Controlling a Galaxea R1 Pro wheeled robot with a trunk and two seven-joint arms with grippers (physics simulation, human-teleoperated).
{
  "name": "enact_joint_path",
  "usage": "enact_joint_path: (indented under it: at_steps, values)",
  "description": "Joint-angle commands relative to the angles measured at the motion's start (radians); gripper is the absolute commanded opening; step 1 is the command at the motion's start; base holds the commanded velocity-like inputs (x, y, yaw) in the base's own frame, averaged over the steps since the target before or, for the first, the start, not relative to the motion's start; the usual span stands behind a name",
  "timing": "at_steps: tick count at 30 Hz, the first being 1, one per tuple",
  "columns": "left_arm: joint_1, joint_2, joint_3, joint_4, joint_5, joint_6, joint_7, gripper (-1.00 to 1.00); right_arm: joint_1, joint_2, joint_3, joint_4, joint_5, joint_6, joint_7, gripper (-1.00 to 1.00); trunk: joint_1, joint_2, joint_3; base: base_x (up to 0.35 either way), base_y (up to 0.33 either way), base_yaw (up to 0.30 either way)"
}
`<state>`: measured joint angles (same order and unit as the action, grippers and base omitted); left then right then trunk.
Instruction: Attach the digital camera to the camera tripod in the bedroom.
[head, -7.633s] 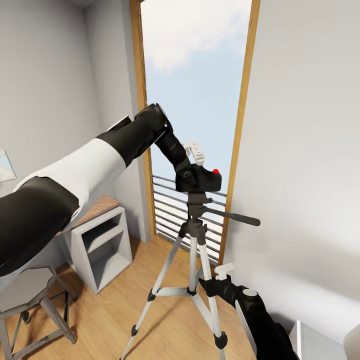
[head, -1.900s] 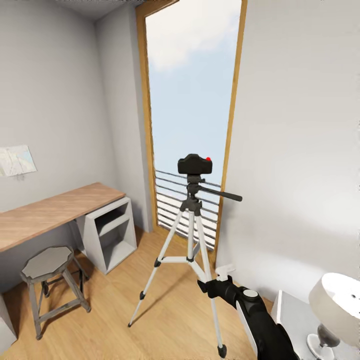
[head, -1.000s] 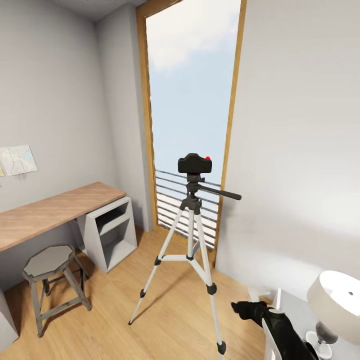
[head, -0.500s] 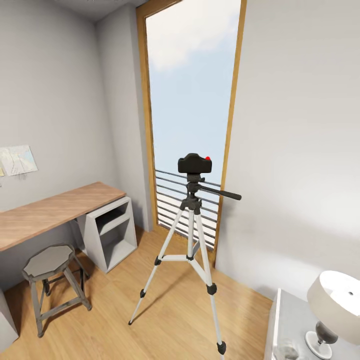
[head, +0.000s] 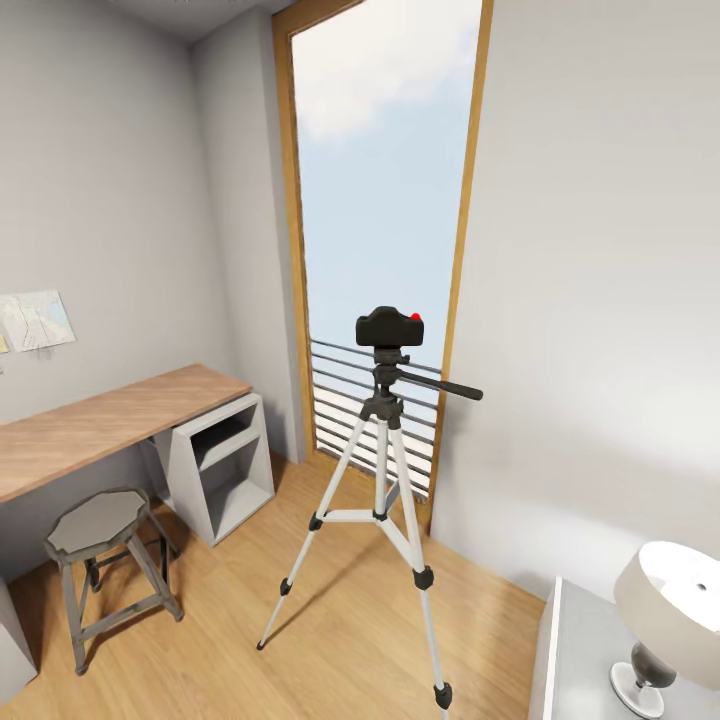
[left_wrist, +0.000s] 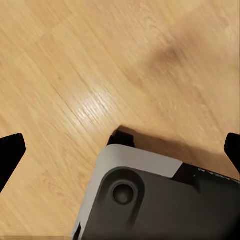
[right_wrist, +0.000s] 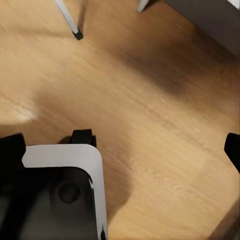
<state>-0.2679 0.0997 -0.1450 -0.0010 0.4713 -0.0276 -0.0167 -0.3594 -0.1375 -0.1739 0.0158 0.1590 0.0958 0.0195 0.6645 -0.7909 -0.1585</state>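
Observation:
The black digital camera (head: 389, 327), red dot on top, sits on the head of the camera tripod (head: 384, 470), which stands on the wood floor before the tall window. Its black pan handle (head: 445, 387) points right. Nothing holds the camera. My left gripper (left_wrist: 122, 150) hangs open over bare floor and my own base (left_wrist: 160, 200), its fingertips (left_wrist: 12, 150) at the picture's edges. My right gripper (right_wrist: 122, 149) is also open and empty above the floor, with a tripod foot (right_wrist: 77, 35) some way ahead of it.
A wooden desk (head: 110, 415) with a grey shelf unit (head: 215, 470) runs along the left wall, and an octagonal stool (head: 100, 525) stands before it. At the lower right a grey nightstand (head: 580, 650) carries a white lamp (head: 675, 600). A railing (head: 345, 400) crosses the window.
The left gripper let go of the camera, the arm withdrew, and the view backed away. Then the right arm dropped out of the head view. Camera and tripod stay still.

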Motion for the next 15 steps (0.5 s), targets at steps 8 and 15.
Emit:
enact_joint_path:
  at_steps: [8, 15]
  values:
    - [0.011, -0.009, -0.008, 0.001, 0.01, -0.003, -0.001, 1.0, 0.044, 0.001, -0.007, 0.015, 0.01, -0.096, -0.007, 1.0, 0.0, -0.001, -0.001, 0.0, 0.0, 0.0]
    - [0.013, -0.018, -0.008, 0.001, 0.01, -0.003, 0.0, 1.0, 0.106, 0.018, -0.007, 0.017, 0.009, -0.159, -0.008, 1.0, 0.0, -0.001, -0.001, 0.0, 0.0, 0.0]
